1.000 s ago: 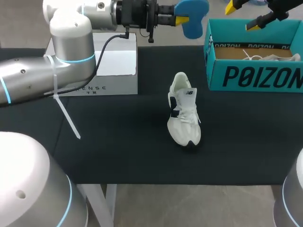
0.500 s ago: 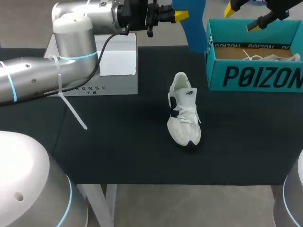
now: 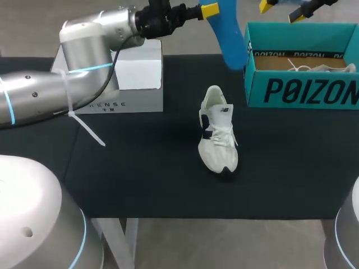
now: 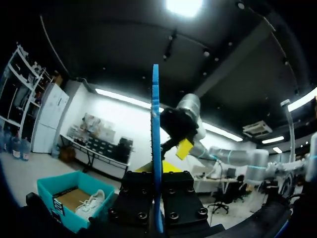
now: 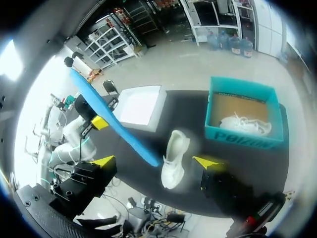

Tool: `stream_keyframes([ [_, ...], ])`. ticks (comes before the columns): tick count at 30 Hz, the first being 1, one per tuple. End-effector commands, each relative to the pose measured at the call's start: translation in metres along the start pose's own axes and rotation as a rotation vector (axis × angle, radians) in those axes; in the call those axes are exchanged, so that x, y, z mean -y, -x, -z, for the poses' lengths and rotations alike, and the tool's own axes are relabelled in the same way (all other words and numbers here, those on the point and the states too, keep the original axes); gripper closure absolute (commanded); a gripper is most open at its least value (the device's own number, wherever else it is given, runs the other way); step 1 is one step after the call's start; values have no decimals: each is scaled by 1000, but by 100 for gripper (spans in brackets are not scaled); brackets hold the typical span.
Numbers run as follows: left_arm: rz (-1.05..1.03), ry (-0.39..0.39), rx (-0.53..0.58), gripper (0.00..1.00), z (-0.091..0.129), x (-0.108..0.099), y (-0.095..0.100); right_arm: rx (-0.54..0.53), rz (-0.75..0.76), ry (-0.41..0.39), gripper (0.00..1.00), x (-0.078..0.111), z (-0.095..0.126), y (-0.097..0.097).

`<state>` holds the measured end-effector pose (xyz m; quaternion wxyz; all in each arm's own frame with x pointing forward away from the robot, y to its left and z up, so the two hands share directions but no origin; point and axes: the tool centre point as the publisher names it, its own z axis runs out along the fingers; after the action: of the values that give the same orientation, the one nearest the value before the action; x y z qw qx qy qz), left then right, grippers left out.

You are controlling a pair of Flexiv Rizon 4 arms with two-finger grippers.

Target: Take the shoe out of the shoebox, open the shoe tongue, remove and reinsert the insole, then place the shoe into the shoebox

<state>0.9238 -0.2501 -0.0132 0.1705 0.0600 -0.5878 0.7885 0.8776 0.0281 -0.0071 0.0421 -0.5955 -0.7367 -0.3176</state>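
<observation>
Surface: a black desk [image 3: 140, 179] with a white box-shaped unit [image 3: 140, 73] at its far left.
Shoe: the white lace-up sneaker [image 3: 217, 134] with dark side trim stands on its sole in the middle of the desk, outside the box. Its opening is at the far end and its toe at the near end, turned slightly right.
Box: the teal cardboard shoebox [image 3: 303, 84] sits open at the far right. A second white shoe [image 3: 322, 67] lies inside it.
Insole: the blue foam insole [image 3: 227, 31] is out of the sneaker and up in the air. It hangs with its long axis roughly vertical, and its lower end is close to the shoebox's left wall.
Left end effector [image 3: 208, 10]: closed on the insole's upper part. From its own wrist camera the insole shows edge-on, running up between the fingers.
Right end effector [image 3: 280, 10]: spread wide and carrying nothing, high over the far side of the shoebox.
Key relation: the sneaker's opening lies below the insole and nearer than it, slightly to the left. Reinserting probably means tipping the insole's long axis down to match the sneaker's far-to-near line. The left arm is the closer one and already has the part.
Writing: large dark lettering runs along the shoebox's front wall, with smaller print on the inner rim. The white unit carries a faint line of letters, and the sneaker has a small side logo.
</observation>
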Motion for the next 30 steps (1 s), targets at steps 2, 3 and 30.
stream_keyframes([
  [2,1028,-111,338,100,-1,9,-9,-10,-10,5,0,1,-5,1],
  [3,1024,-107,330,100,-1,10,-10,-12,-11,7,0,1,-5,1],
  [30,1590,236,64,100,9,4,2,132,77,-67,0,-10,32,-44],
])
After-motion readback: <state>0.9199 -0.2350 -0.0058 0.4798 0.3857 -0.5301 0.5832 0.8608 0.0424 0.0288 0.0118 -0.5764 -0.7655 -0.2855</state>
